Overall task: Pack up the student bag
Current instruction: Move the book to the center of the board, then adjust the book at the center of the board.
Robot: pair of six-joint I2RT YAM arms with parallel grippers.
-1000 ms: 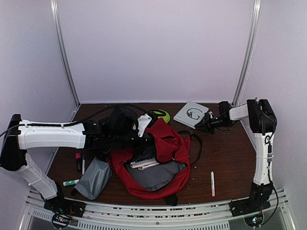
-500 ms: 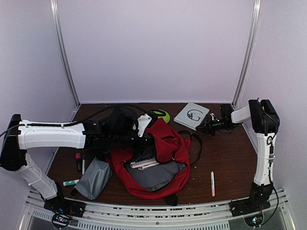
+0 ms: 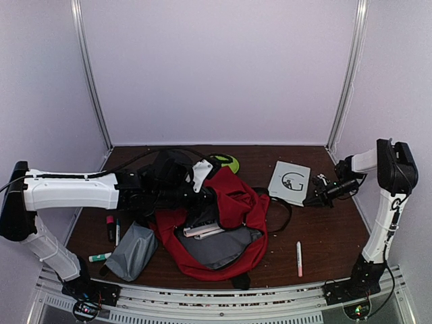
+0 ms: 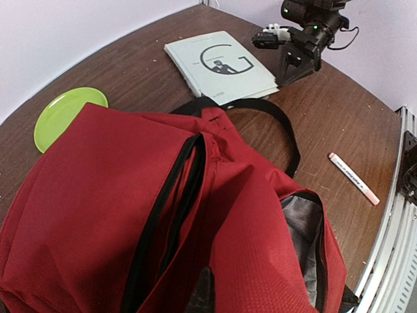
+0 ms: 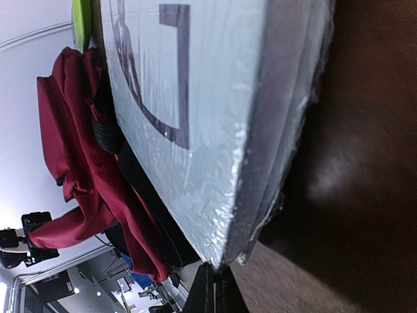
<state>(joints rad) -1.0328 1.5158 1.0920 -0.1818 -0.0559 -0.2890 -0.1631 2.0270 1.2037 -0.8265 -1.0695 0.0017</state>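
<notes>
The student bag is a large red backpack lying open in the middle, its grey lining and white items showing. It fills the lower half of the left wrist view. My left gripper is shut on the bag's upper fabric and holds that flap raised; one dark fingertip shows among the red cloth. My right gripper is shut on the corner of a pale book with a large "G", right of the bag. In the right wrist view the fingertips pinch the book's edge.
A grey pouch lies left of the bag, with markers beside it. A pink-white marker lies front right. A green plate sits behind the bag. A black strap loops toward the book.
My right gripper has pulled the book from the back right corner forward and to the right, turning it, to beside the bag's strap. The left arm and bag have not moved.
</notes>
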